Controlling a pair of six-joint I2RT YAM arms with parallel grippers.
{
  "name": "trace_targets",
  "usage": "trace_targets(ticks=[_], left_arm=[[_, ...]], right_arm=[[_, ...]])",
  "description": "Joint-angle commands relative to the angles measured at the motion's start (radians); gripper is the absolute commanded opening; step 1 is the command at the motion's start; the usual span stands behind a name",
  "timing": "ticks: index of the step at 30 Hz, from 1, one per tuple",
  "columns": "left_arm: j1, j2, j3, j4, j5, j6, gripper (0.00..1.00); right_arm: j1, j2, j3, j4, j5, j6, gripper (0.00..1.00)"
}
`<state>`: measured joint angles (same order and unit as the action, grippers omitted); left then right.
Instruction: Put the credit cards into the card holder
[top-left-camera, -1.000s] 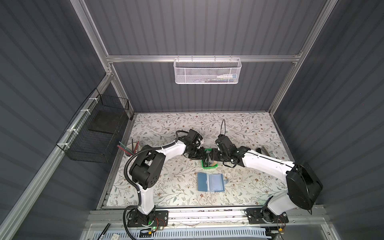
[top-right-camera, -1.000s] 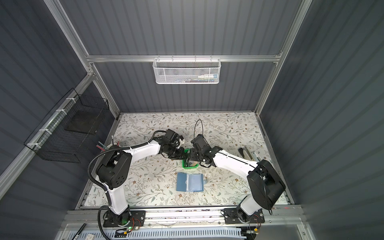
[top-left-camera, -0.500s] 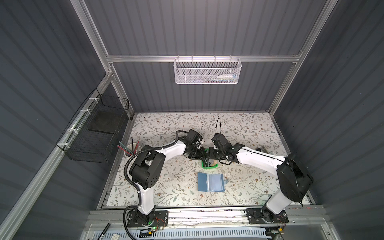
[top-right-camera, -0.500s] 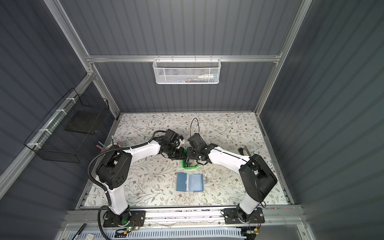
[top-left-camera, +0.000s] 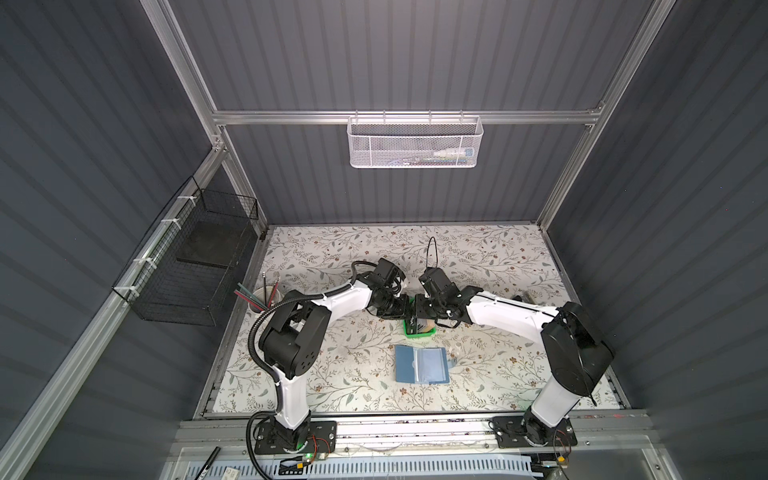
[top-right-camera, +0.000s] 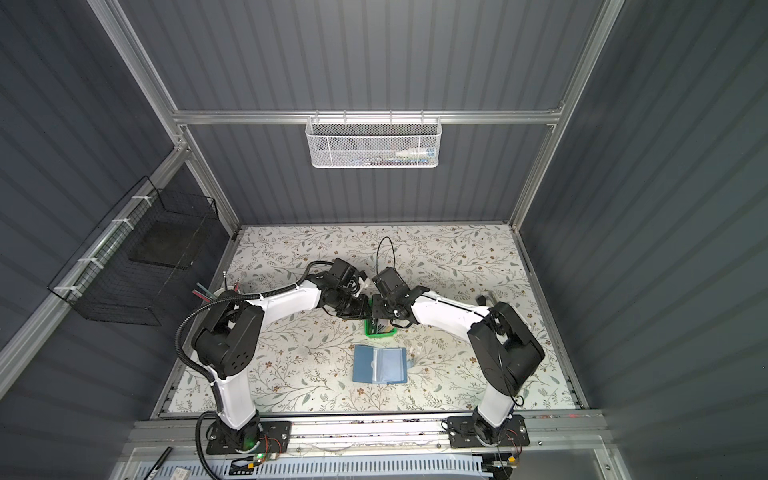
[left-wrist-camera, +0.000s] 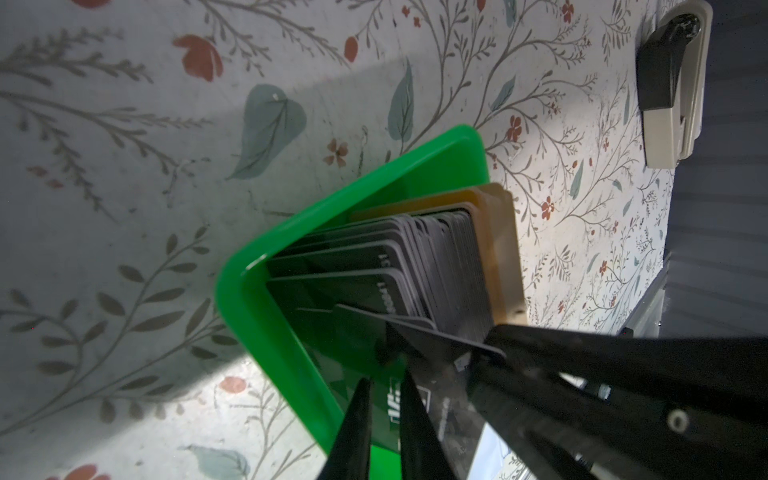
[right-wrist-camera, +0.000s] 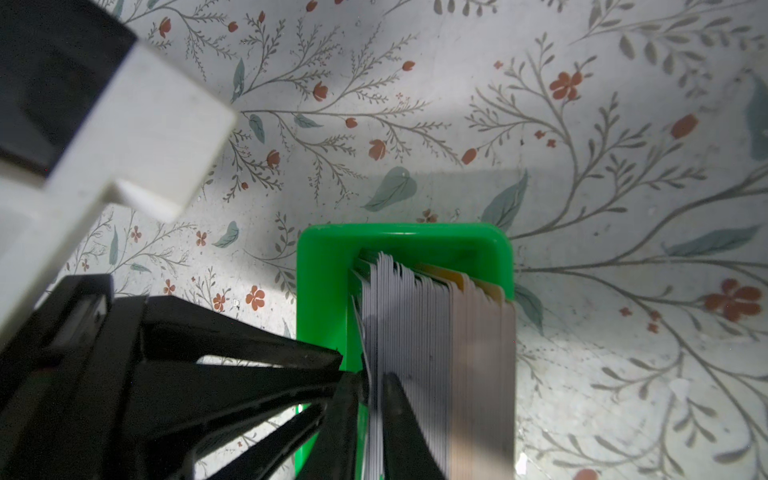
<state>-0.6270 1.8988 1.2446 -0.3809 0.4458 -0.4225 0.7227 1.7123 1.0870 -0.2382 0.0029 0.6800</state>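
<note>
A green tray (top-left-camera: 420, 331) (top-right-camera: 380, 329) sits mid-table with several credit cards (left-wrist-camera: 436, 257) (right-wrist-camera: 415, 324) standing on edge in it: grey, dark and tan. The blue card holder (top-left-camera: 422, 365) (top-right-camera: 380, 365) lies open and flat in front of the tray, clear sleeves facing up. My left gripper (top-left-camera: 405, 316) (left-wrist-camera: 384, 386) has its fingertips in the tray, at the cards. My right gripper (top-left-camera: 417, 318) (right-wrist-camera: 372, 382) comes down into the tray from the other side. Its jaws are pinched on a dark credit card (left-wrist-camera: 415, 336) at the left end of the stack.
A cup of pencils (top-left-camera: 262, 297) stands at the table's left edge. A black wire basket (top-left-camera: 195, 257) hangs on the left wall and a white mesh basket (top-left-camera: 415, 141) on the back rail. A beige-and-black stapler-like object (left-wrist-camera: 669, 104) lies at the right.
My right gripper has moved a little further left at the tray, and its jaws are now on a card. The left gripper has held still in the tray, at the cards.
</note>
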Motion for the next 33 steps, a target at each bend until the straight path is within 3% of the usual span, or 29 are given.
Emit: trace_targets(ticks=[1,12,28,33], left_arm=[[-0.008,0.013,0.02,-0.037,-0.004,-0.002,0.16],[-0.007,-0.02,0.025,-0.043,-0.009,0.001,0.17],[-0.008,-0.13,0.019,-0.038,-0.023,0.02,0.21],[-0.008,-0.162,0.019,-0.028,0.023,0.031,0.27]], right_arm=[[0.006,0.02,0.021,0.003,0.003,-0.006,0.14],[0.006,-0.018,0.007,-0.01,0.023,-0.001,0.05],[0.01,-0.176,-0.06,-0.034,0.053,0.011,0.04],[0.01,-0.224,-0.087,-0.036,0.052,0.003,0.03]])
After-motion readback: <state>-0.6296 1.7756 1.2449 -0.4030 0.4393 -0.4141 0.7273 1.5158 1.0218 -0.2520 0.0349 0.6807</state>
